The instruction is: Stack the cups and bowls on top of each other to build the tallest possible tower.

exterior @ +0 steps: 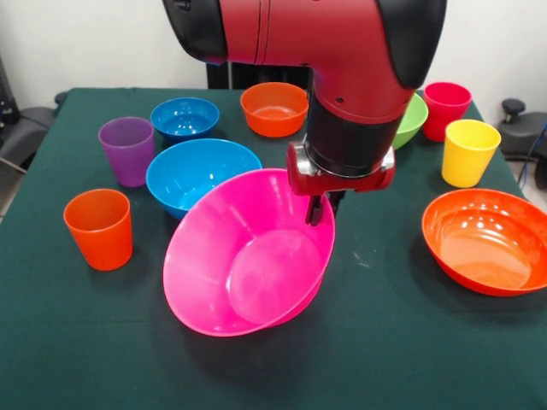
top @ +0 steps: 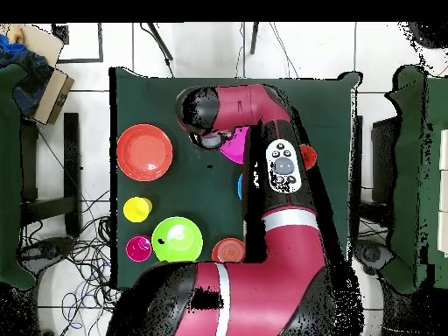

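Observation:
My gripper (exterior: 318,209) is shut on the right rim of the large pink bowl (exterior: 248,252) and holds it tilted, its opening turned toward the front camera. The bowl overlaps the near edge of a blue bowl (exterior: 202,175). A small blue bowl (exterior: 185,118) and a small orange bowl (exterior: 273,108) stand behind. A purple cup (exterior: 127,149) and an orange cup (exterior: 100,228) stand at the left. A green bowl (exterior: 412,120), a red cup (exterior: 446,109), a yellow cup (exterior: 468,151) and a large orange bowl (exterior: 487,241) are at the right. In the overhead view the arm hides most of the pink bowl (top: 233,144).
The dark green table (exterior: 385,342) has open cloth along its near edge. In the overhead view the large orange bowl (top: 144,152), yellow cup (top: 137,209) and green bowl (top: 177,239) line the left side. Chairs and cables surround the table.

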